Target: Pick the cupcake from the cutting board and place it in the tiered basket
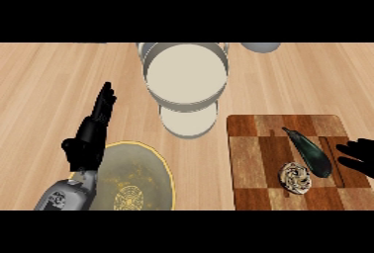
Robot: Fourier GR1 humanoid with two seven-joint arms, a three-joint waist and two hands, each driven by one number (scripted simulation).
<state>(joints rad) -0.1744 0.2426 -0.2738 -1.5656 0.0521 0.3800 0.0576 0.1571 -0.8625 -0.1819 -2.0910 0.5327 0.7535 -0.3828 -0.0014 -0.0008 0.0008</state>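
The pale swirl-topped cupcake [297, 178] lay near the brown wooden cutting board's [256, 148] front edge, just left of the spread, empty right hand [358, 158]; the left hand [91, 133] rested straight-fingered.

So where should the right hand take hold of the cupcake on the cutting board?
Probably around the cupcake's round sides, coming down from above. The eggplant lies close on its right, toward the right hand, so a sideways approach looks crowded.

Eggplant [308, 151] lies just beside cupcake [297, 178] — blocking its right side.
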